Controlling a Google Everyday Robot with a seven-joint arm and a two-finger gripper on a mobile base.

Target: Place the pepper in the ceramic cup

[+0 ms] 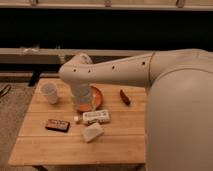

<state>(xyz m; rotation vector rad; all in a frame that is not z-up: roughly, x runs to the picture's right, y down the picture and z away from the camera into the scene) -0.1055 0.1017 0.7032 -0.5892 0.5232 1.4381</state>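
Note:
The pepper (pixel 124 97) is small, dark red and elongated. It lies on the wooden table (pixel 120 145) at the back right, to the right of the orange bowl. The ceramic cup (pixel 49 92) is plain and whitish and stands upright at the back left. My arm reaches in from the right and bends down over the table's middle. My gripper (pixel 83 106) is at its lower end, over the left part of the bowl, between the cup and the pepper. It is apart from both and I see nothing held in it.
An orange bowl (pixel 97 96) sits partly behind the arm. A dark rectangular box (pixel 57 125) lies at the front left. A whitish packet (pixel 96 116), a whitish wedge-shaped thing (pixel 92 132) and a small white cube (pixel 76 118) lie below the wrist.

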